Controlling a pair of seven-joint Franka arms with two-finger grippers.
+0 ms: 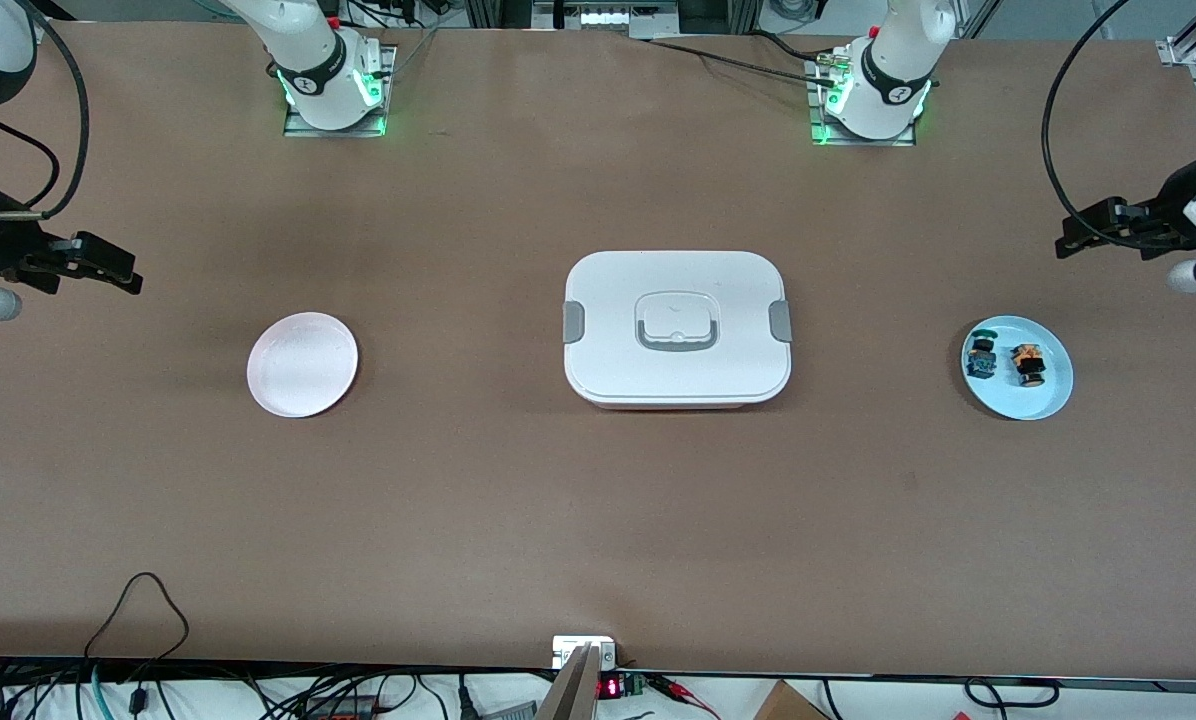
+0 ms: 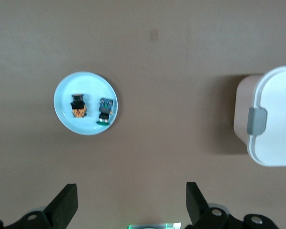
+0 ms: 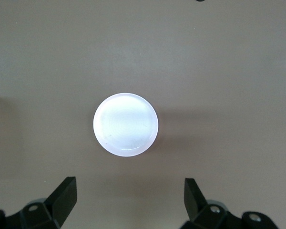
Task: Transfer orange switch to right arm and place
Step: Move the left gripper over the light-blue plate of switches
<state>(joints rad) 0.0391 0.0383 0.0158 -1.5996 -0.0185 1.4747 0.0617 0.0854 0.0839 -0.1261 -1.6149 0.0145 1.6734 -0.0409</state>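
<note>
On the light blue plate [image 1: 1046,398] toward the left arm's end of the worktop [image 1: 598,520] lies the orange switch [image 1: 1028,364], just beside a blue-green switch [image 1: 980,357], the two apart. At the worktop's middle sits a white lidded box [image 1: 676,327] with grey side clips. Toward the right arm's end rests a pale pink plate [image 1: 302,364], bare. Left gripper [image 2: 131,200] hangs above the worktop by the blue plate, fingers [image 2: 66,202] spread wide and holding nothing. Right gripper [image 3: 130,198] hangs above the worktop by the pink plate, its fingers [image 3: 64,194] likewise wide and holding nothing.
</note>
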